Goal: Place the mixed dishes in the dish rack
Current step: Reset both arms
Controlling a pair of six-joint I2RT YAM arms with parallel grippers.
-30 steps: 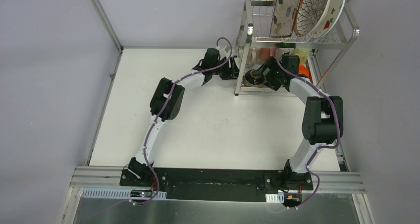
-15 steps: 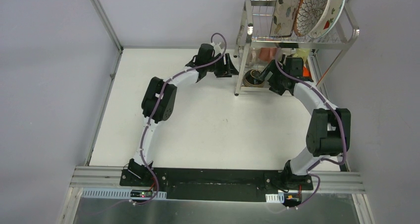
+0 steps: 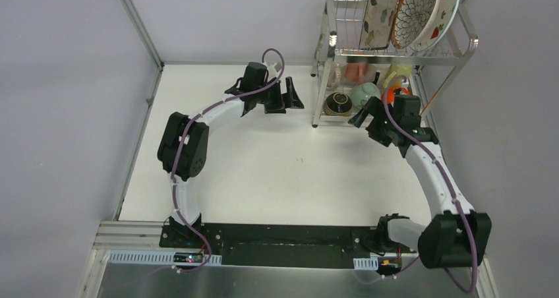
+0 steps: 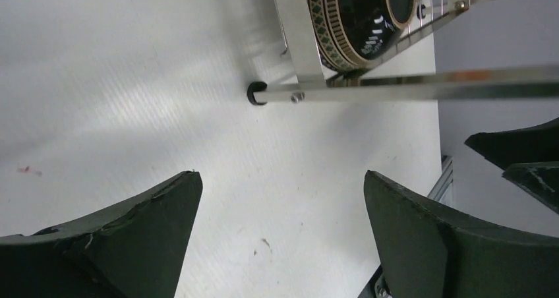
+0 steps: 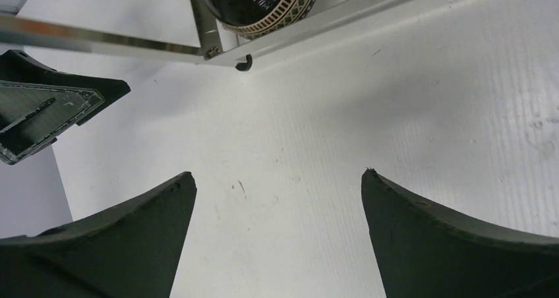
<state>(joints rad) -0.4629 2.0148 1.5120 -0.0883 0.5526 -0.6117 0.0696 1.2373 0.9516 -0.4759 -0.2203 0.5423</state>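
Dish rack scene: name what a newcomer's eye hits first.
The tall silver wire dish rack in the far right corner, a round brown-petal plate standing on edge on its upper shelf. On the lower shelf sits a dark brown patterned bowl, with the open left tool and right tool close by.

Top edge crops the round brown-petal plate point(image 3: 422, 11) and floral rectangular plate point(image 3: 381, 14) overhead; both wrist views clip the dark brown patterned bowl point(image 4: 356, 14); silver rack point(image 3: 327, 47) wires screen the pink cup point(image 3: 356, 72).

I see the dark brown bowl point(image 3: 339, 103) sitting on the dish rack's point(image 3: 320, 87) lower shelf, just ahead of my right gripper point(image 3: 360, 117).
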